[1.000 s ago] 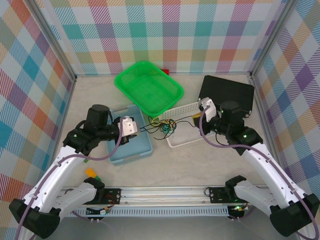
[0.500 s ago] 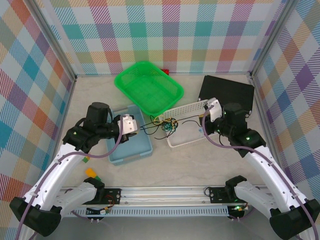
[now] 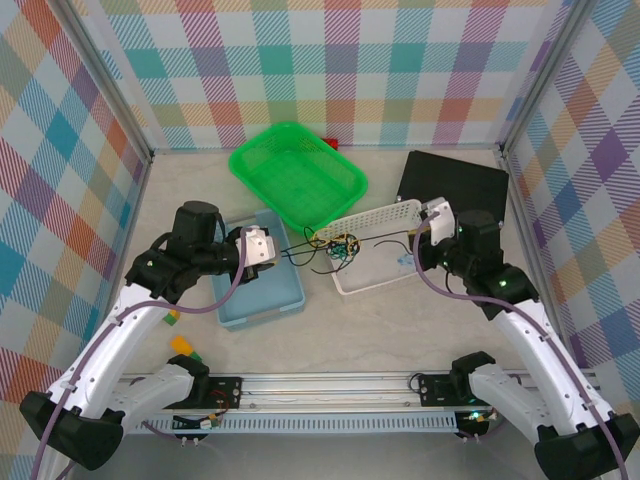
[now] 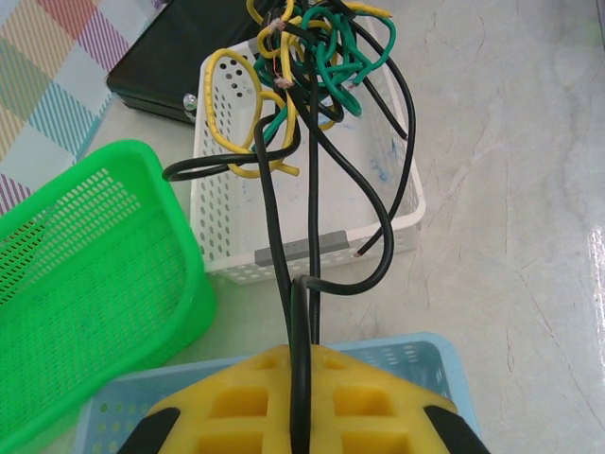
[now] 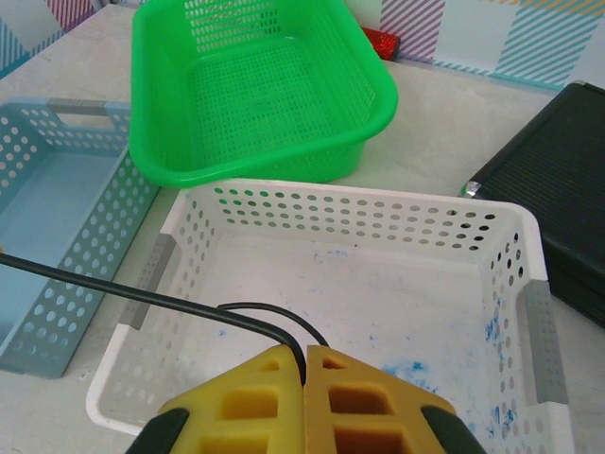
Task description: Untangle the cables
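Left gripper state: The left gripper (image 4: 301, 378) is closed. Its yellow pads (image 4: 236, 402) pinch the black cable (image 4: 284, 236), which leaves the fingertips straight ahead.
Right gripper state: The right gripper (image 5: 304, 364) is closed on a black strand (image 5: 142, 298) that enters the fingertips from their left. I cannot tell whether it is the same wire that the left gripper holds.
Cables, position: The knot (image 4: 307, 57) of black, yellow and green cables hangs ahead of the left fingertips, between the two grippers. It is over the white basket (image 5: 350, 203), off to the left of the right gripper.
Neighbouring items: The green basket (image 5: 255, 85) lies beyond the white basket. The blue basket (image 4: 406, 355) is directly beneath the left fingers.
Weight: Judged very light; the pinched strands carry the knot.
Stiffness: Thin and flexible, yet the loops hold their curl, so expect some spring-back.
Surface: The smooth insulation is likely to slide through the pads under a hard pull.
Fragility: Low. A hard pull probably cinches the knot tighter rather than breaking a wire.
Grip point: Judged best on a single strand just outside the knot, or on a free end (image 4: 357, 253), not on the bundle itself.
Brands, labels, writing: None legible. The blue marks (image 5: 406, 369) on the white basket floor are smears, not letters.
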